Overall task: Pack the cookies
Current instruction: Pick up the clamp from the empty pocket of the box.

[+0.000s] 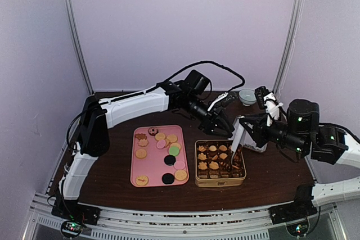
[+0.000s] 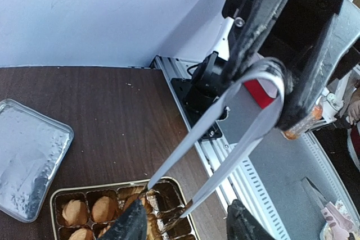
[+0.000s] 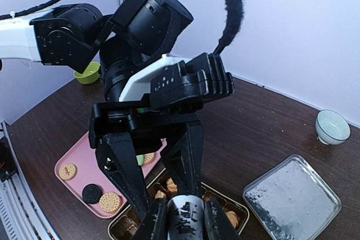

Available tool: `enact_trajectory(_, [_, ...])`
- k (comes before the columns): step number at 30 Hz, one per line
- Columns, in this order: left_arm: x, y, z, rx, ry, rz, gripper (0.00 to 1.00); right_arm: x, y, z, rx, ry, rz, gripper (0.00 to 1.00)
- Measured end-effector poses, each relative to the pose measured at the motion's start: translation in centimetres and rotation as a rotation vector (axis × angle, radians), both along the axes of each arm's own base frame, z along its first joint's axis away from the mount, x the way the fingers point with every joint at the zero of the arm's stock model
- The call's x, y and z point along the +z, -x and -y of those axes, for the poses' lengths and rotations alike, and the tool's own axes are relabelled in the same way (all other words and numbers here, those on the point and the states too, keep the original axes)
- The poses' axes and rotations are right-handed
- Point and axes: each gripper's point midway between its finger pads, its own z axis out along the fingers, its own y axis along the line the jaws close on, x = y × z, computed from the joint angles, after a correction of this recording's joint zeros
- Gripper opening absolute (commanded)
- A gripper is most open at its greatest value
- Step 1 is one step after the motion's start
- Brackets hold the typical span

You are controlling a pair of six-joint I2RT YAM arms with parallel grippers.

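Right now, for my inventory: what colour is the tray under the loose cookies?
Pink tray; clearest in top view.

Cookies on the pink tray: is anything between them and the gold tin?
Nothing lies between the pink tray and the tin. Over the tin's right side stand the tongs in the right claw and the left claw.

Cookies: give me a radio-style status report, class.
Right claw shut on metal tongs, tips in gold tin. Left claw open, close by tongs' upper part. Cookies part packed, more on pink tray.
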Motion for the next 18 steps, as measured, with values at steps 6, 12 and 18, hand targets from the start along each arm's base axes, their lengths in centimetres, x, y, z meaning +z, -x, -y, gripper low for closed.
enact_trajectory(6, [-0.8,0.7,-0.6,-0.034,-0.014,-0.014,0.41,1.3,0.0,-0.1,0.012,-0.007,0.021,0.21])
enact_trajectory(12, [-2.3,1.5,-1.6,-0.067,-0.052,-0.022,0.37,1.9,-0.1,-0.2,0.017,-0.010,0.032,0.21])
enact_trajectory(18, [-2.7,1.8,-2.0,-0.081,-0.065,-0.019,0.44,2.6,-0.2,-0.6,0.027,-0.004,0.042,0.20])
